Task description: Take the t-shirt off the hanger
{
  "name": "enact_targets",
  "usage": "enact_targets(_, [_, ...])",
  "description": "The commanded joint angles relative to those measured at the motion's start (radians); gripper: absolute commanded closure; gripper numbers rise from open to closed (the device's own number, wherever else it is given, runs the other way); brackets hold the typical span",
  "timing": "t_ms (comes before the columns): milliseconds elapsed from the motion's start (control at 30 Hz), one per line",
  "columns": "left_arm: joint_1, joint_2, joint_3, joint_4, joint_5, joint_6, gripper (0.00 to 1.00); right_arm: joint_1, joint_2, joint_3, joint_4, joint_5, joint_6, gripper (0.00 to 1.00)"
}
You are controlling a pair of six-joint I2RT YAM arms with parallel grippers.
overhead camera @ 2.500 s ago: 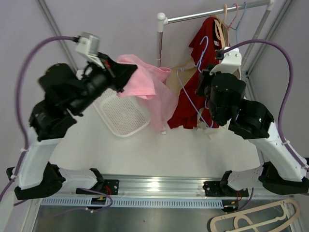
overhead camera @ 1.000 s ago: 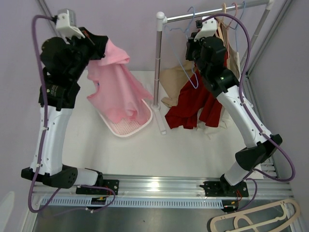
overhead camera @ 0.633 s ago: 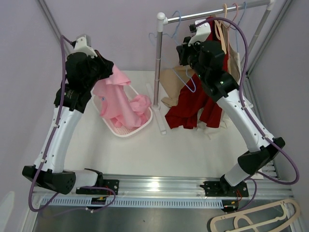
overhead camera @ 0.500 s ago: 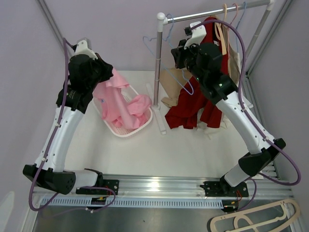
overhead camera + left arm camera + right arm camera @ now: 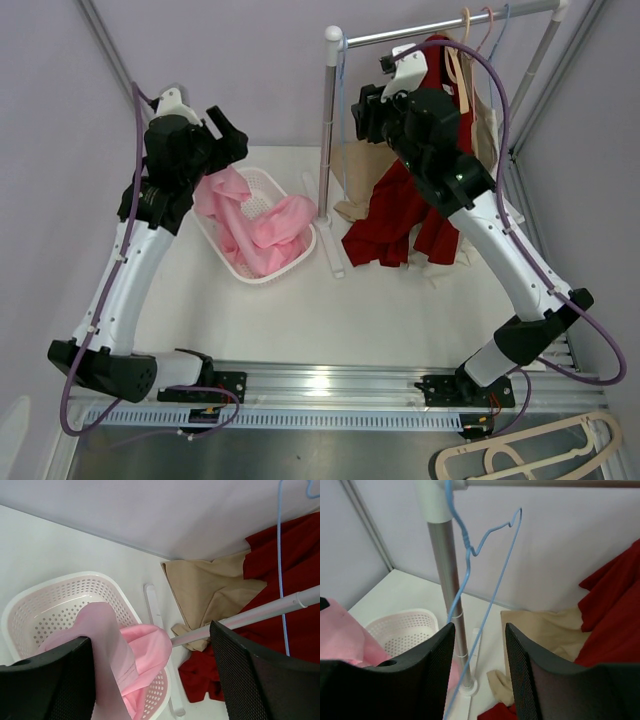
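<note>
Since half a second ago my left pincer [image 5: 225,133] has let go. The pink t-shirt [image 5: 265,225] has sunk from a hanging drape into a heap, and the blue hanger [image 5: 342,85] has swung from a slant to hang straight beside the post.

Plain lilac walls [image 5: 250,50] close the room at the back and both sides. The white worktop [image 5: 380,300] fills the middle of the top view, matt and bare toward the lower edge where my bases are bolted. The clothes rail [image 5: 440,30] runs across the upper right, with its post [image 5: 328,130] standing at upper centre. A red garment [image 5: 400,215] and a beige garment [image 5: 355,165] hang from the rail and trail onto the worktop; I judge they are simply waiting there.

The perforated basket [image 5: 290,258] sits just left of the post, placed, I think, to catch what I free. The t-shirt lies in it, spilling over part of the rim and fully off the hanger, so I judge the job done apart from backing away. The hanger hooks bare on the rail's left end, parked where it cannot drop.

My left pincer is spread wide above the basket. A fold of the shirt rises beside one finger, but nothing is pinched. My right pincer [image 5: 480,625], at upper centre by the rail, is spread too, and the hanger's wire hangs loose beyond the fingertips.
</note>
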Motion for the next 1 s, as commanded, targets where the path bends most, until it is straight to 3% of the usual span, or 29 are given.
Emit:
enact_targets(0, [0.005,-0.047,0.054,-0.005,-0.015,0.027,0.15,-0.009,-0.039,0.087,-0.026,0.092,-0.044,0.5])
enact_targets(167, [-0.018,-0.069,0.042,-0.022,-0.104,0.081,0.08,-0.067,-0.062,0.124,-0.078,0.129,-0.033,0.5])
enact_targets(433, [-0.015,0.164,0.016,-0.064,-0.032,0.001,0.24,-0.106,-0.134,0.087,-0.069,0.114,-0.001,0.45])
enact_targets(733, [-0.016,0.381,0.193,-0.294,-0.129,-0.037,0.24,-0.107,-0.142,0.133,-0.123,0.157,-0.016,0.39])
enact_targets(833, [-0.013,0.378,0.142,-0.284,-0.118,-0.057,0.19,-0.112,-0.128,0.159,-0.155,0.186,-0.013,0.39])
enact_targets(967, [-0.013,0.352,-0.1,-0.188,-0.067,-0.123,0.2,-0.121,-0.137,0.141,-0.152,0.18,0.0,0.39])
